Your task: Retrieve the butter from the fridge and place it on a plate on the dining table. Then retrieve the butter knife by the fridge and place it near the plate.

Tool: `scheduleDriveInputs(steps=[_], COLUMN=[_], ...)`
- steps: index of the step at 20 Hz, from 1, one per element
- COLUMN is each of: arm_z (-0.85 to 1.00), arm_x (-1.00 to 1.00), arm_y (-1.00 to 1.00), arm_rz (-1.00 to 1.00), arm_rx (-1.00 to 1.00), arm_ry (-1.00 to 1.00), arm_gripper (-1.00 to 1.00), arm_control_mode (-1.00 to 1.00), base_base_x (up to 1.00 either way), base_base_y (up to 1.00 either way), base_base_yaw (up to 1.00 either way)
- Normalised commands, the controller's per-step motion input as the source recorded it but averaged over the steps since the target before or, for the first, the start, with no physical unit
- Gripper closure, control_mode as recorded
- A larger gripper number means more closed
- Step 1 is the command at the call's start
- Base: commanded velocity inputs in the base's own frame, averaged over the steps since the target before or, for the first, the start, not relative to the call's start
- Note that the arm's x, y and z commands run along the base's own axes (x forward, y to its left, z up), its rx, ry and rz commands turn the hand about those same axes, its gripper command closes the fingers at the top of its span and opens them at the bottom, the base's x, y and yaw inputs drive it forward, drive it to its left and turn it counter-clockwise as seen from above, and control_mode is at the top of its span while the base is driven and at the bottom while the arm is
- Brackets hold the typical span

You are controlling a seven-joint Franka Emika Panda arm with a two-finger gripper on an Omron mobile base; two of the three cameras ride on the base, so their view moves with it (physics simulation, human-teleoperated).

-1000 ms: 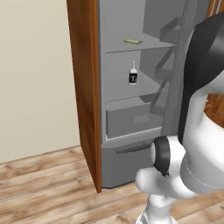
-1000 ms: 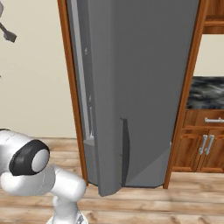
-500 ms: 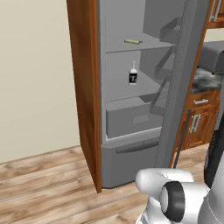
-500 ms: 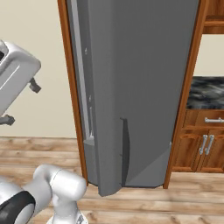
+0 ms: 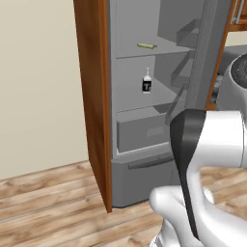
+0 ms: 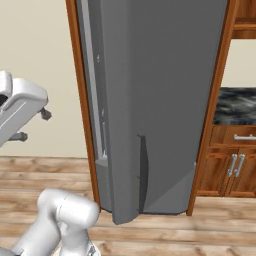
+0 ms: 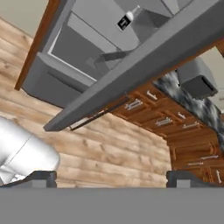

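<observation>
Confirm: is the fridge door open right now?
Open. The fridge door stands swung out, leaving the shelves exposed with the butter and a small white bottle on them.

A home kitchen: a tall dark grey fridge with wood-brown side panels (image 5: 144, 159) stands open at frame centre on pale wood-plank flooring (image 5: 43, 212). At right, brown wood cabinets with metal handles (image 6: 232, 170) sit under a black-and-white marbled surface (image 6: 235, 106).

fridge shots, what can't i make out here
- Fridge top: cut off by the left base view's upper edge.
- Shelves: hidden in the right base view by the open door.
- Butter: too small for detail.
- Bottle label: too small to read.
</observation>
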Motion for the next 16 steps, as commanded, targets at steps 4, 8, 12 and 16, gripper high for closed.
scheduleDriveInputs(steps=[4,8,12,16], arm_z=[0.09,-0.18,-0.56,-0.62], arm_x=[0.47,0.43,0.60,0.61], arm_y=[-0.05,0.11,0.35,0.28], arm_rz=[-0.03,-0.36,-0.72,-0.71], arm_rx=[0.28,0.28,0.15,0.10], arm_ry=[-0.03,-0.35,-0.34,-0.26], arm_gripper=[-1.00,-1.00,-1.00,-1.00], arm_control_mode=[-1.00,-1.00,-1.00,-1.00], base_base_x=[0.00,0.00,0.00,0.00], base_base_y=[0.00,0.00,0.00,0.00], base_base_yaw=[0.00,0.00,0.00,0.00])
